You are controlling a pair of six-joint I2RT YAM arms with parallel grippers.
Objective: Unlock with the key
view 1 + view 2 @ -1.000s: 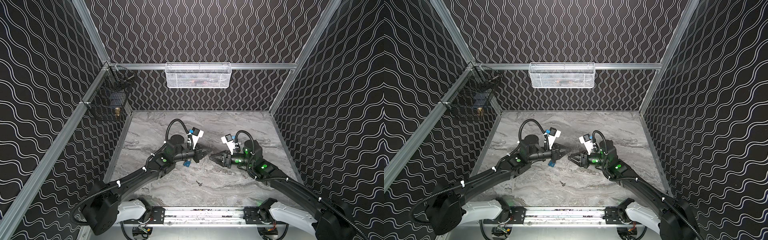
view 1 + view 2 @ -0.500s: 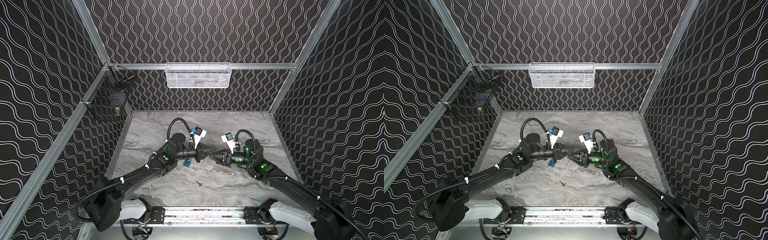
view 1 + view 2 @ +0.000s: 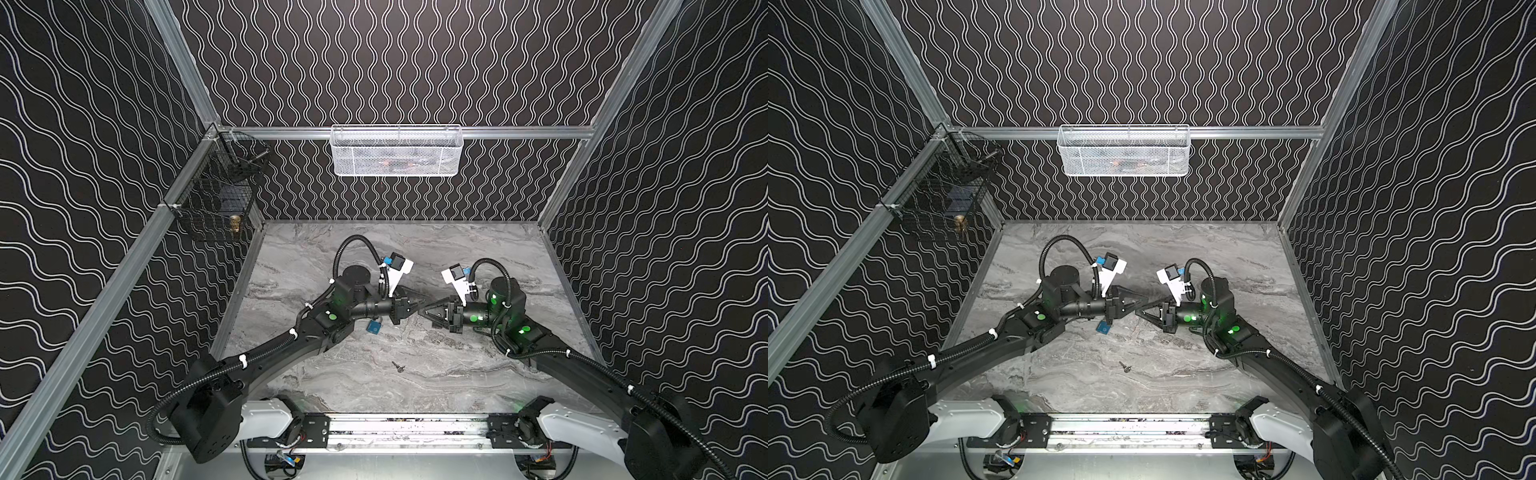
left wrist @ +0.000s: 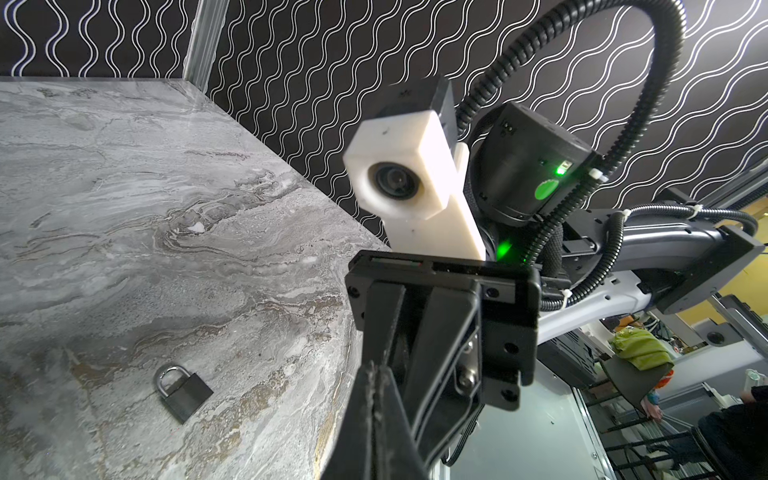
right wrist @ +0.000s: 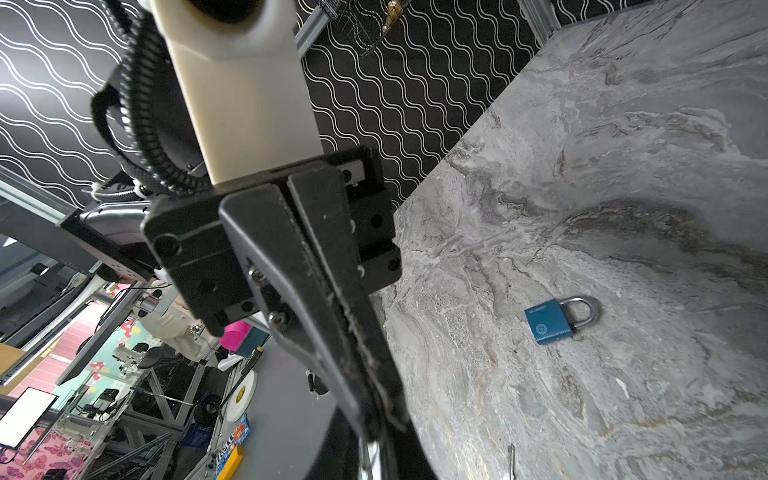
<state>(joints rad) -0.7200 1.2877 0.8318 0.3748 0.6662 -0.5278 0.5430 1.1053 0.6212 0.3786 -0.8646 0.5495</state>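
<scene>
- Both top views give the whole layout: two arms reach in over the marble tabletop (image 3: 457, 374) and meet tip to tip near its middle; the left gripper (image 3: 415, 303) and the right gripper (image 3: 424, 311) point at each other, raised off the surface.
- Only the top views show the key (image 3: 398, 366) clearly; it lies flat on the marble toward the front, well apart from both grippers and from the padlock (image 3: 375, 327); nothing touches it.
- In both top views the padlock is a small blue patch on the tabletop just below the left wrist.
- The right wrist view shows the padlock (image 5: 557, 320) whole; it has a blue body and a silver shackle that looks closed, and it lies flat on the marble.
- The left wrist view catches a second padlock (image 4: 183, 390), but its body is dark rather than blue.
- The left gripper (image 4: 374, 374) has its fingers pressed together along one seam, with a thin silvery thing between their tips; the right wrist view shows the same closed seam from the front (image 5: 374, 374).
- The right gripper's jaws are drawn together as well; in the left wrist view its tips are hidden behind the left fingers, so whether the two grippers touch or only sit just beside each other I cannot tell; no object shows in its grip.
- A white mesh basket (image 3: 397, 151) hangs on the back wall; a black wire basket (image 3: 216, 203) hangs on the left wall.
</scene>
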